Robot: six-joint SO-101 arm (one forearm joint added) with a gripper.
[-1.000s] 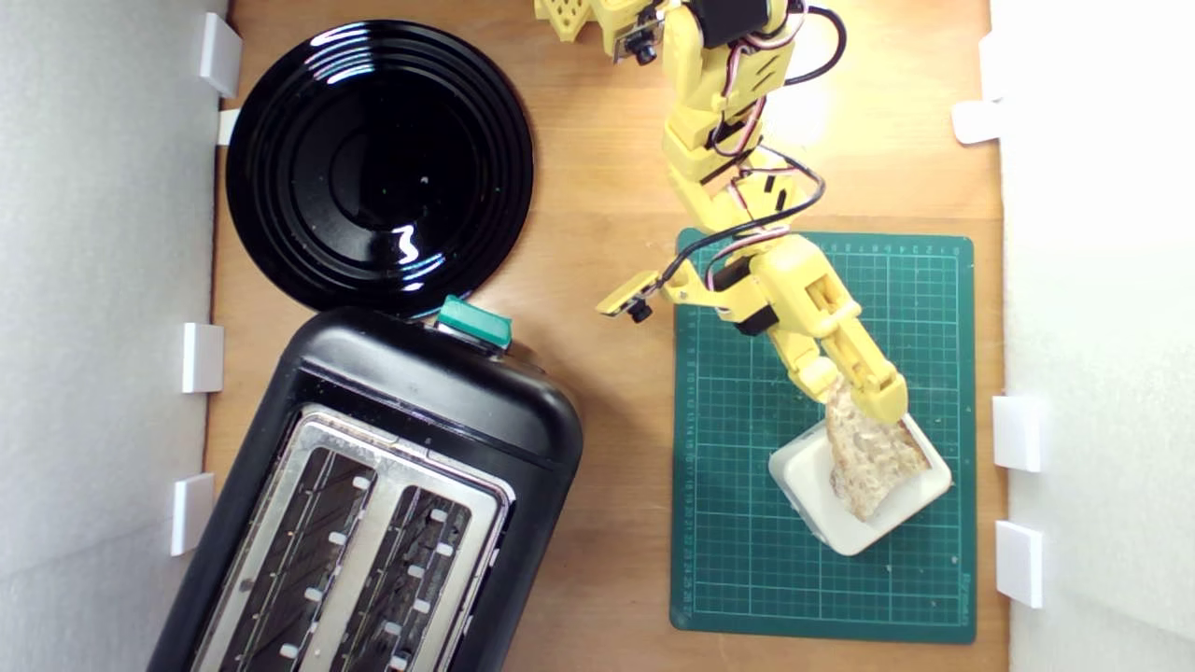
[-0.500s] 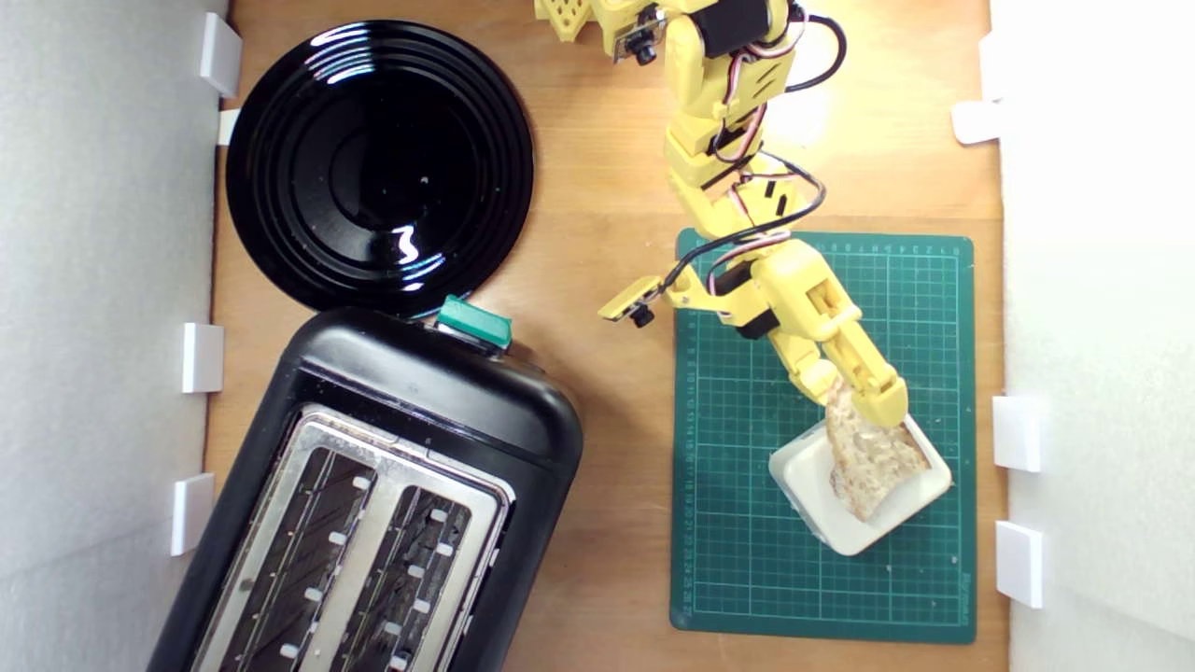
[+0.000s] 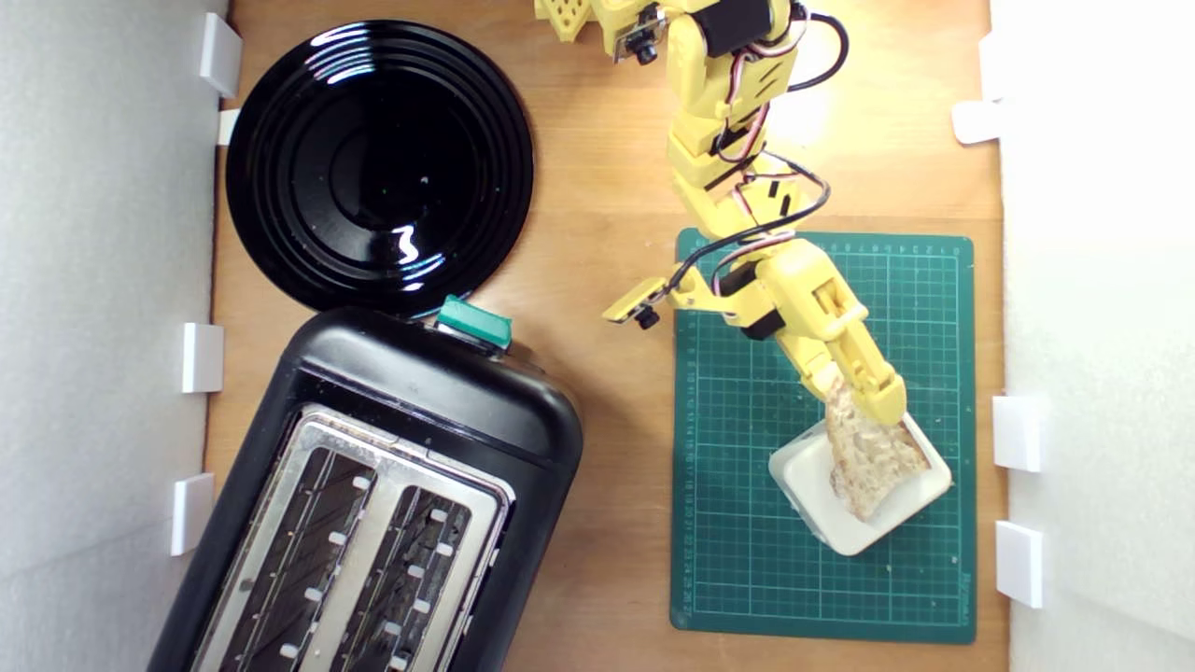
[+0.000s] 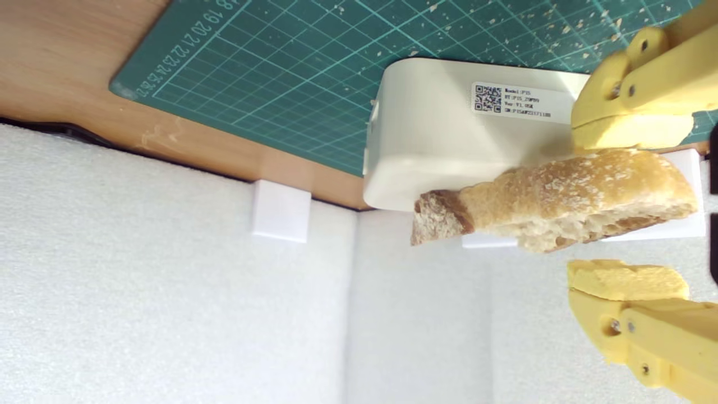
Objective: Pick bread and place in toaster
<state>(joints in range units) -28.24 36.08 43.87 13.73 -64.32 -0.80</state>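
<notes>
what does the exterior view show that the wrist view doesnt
Only the exterior view shows the toaster with its green lever, the black plate and the arm's upper joints. Only the wrist view shows the QR label on the white block and a gap between the bread and one finger. Both show the gripper around the bread, the block and the green mat.

My exterior view looks straight down on the whole tabletop (image 3: 607,187) from high above. My wrist view sits close behind the pincer (image 4: 628,205), looking low along it toward the foam wall (image 4: 168,308). Both share the green mat (image 3: 747,560) and white block (image 3: 803,476).
</notes>
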